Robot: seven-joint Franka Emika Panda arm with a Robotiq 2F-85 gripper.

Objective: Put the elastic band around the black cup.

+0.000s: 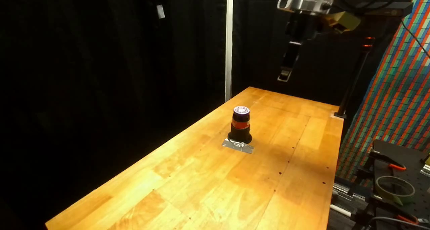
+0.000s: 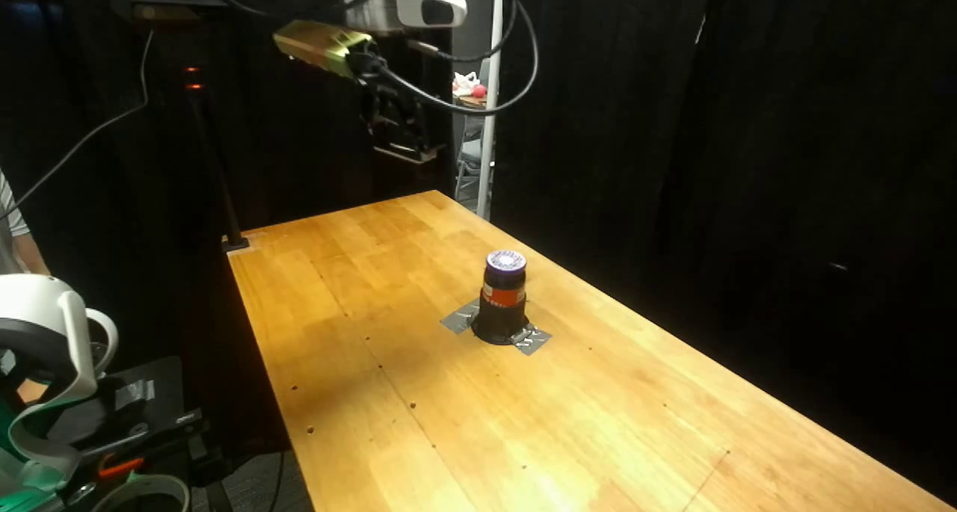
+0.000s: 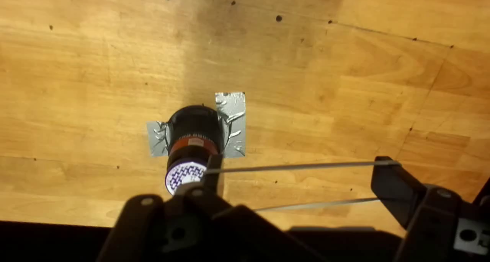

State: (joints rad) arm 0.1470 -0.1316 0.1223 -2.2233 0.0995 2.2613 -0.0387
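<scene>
The black cup stands upright on the wooden table, with an orange-red ring round its middle and a white and purple patterned top. It also shows in an exterior view and in the wrist view. My gripper is open, with the pale elastic band stretched round both fingers. In an exterior view the gripper is high above the table's far part, apart from the cup; it also shows in an exterior view. In the wrist view the left finger covers part of the cup's top.
Silver tape strips hold the cup's base to the wooden table. A black post stands at the table's far corner. A dark side bench with a tape roll stands beside the table. Black curtains hang behind.
</scene>
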